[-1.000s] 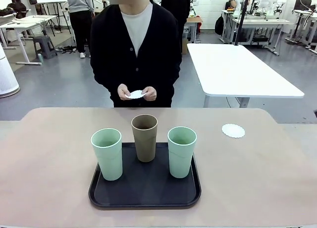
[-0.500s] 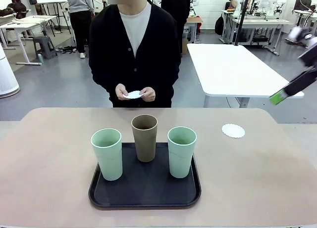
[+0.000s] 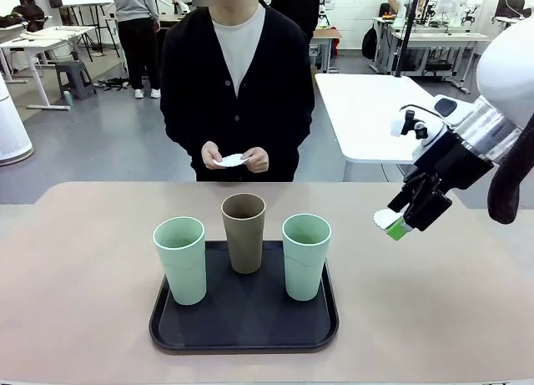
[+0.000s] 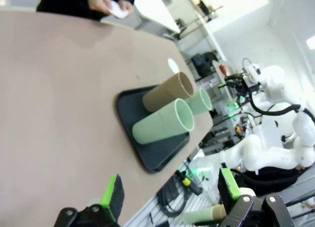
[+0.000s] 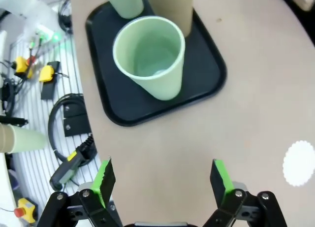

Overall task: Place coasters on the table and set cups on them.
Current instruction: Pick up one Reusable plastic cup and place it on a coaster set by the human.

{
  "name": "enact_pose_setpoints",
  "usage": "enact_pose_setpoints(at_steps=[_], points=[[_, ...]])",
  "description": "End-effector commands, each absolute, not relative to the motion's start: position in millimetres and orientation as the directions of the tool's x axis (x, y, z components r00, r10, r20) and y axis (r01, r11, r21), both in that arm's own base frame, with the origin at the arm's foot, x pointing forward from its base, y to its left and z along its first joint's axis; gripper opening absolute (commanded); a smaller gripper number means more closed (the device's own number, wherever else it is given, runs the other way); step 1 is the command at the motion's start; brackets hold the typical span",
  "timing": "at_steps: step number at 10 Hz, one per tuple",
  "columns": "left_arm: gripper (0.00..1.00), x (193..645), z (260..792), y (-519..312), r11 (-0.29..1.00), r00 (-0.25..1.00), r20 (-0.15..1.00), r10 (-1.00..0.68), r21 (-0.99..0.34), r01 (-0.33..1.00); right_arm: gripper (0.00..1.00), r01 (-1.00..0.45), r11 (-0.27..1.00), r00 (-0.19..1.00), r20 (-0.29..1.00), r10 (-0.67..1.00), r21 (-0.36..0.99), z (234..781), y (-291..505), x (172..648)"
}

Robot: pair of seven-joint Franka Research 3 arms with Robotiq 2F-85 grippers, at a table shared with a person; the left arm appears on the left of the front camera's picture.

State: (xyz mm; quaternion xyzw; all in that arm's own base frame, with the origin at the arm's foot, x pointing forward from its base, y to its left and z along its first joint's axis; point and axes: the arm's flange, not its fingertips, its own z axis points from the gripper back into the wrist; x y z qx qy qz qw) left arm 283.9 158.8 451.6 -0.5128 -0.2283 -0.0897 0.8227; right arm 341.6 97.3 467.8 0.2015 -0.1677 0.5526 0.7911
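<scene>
The right pincer (image 5: 161,178) stands wide apart above the bare table (image 5: 246,118). At twelve o'clock a mint cup (image 5: 150,57) stands upright on the black tray (image 5: 199,81). A coaster (image 5: 299,163) lies toward four o'clock.

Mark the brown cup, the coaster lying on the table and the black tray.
brown cup (image 3: 244,245), front view, outer wall
coaster (image 5: 299,163), right wrist view, its middle
black tray (image 3: 246,318), front view, bare floor

Black tray (image 3: 244,322). Beyond tray: person (image 3: 238,93) in black cardigan. Beyond tray, off right: white table (image 3: 392,118).
</scene>
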Motion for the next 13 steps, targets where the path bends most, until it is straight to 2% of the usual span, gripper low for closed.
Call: enact_pose_setpoints(at_steps=[1,2,5,6,7,8,11,12,13], points=[[1.0,284,452,161,0.455,0.874,0.478,0.086,-0.799,0.392,1.0,-0.945,0.274,0.325,0.59,0.739,0.177,464,74,344],[1.0,284,452,161,0.455,0.874,0.478,0.086,-0.799,0.392,1.0,-0.942,0.308,0.333,0.488,0.807,0.134,468,97,342],[1.0,284,452,161,0.455,0.874,0.478,0.086,-0.799,0.392,1.0,-0.944,0.295,0.327,0.517,0.791,0.145,468,90,343],[1.0,284,452,161,0.455,0.874,0.478,0.086,-0.799,0.392,1.0,-0.971,0.218,0.228,0.677,0.699,0.102,473,68,332],[1.0,284,452,161,0.455,0.874,0.478,0.086,-0.799,0.392,1.0,-0.971,0.225,0.194,0.811,0.552,0.079,463,44,339],[1.0,284,452,161,0.455,0.874,0.478,0.086,-0.799,0.392,1.0,-0.964,0.251,0.193,0.869,0.455,0.082,448,29,349],[1.0,284,452,161,0.455,0.874,0.478,0.086,-0.799,0.392,1.0,-0.975,0.203,0.139,0.952,0.273,0.084,398,12,357],[1.0,284,452,161,0.455,0.874,0.478,0.086,-0.799,0.392,1.0,-0.983,0.163,0.123,0.956,0.266,0.081,381,12,360],[1.0,284,452,161,0.455,0.874,0.478,0.086,-0.799,0.392,1.0,-0.996,0.065,0.078,0.957,0.278,0.062,367,15,361]])
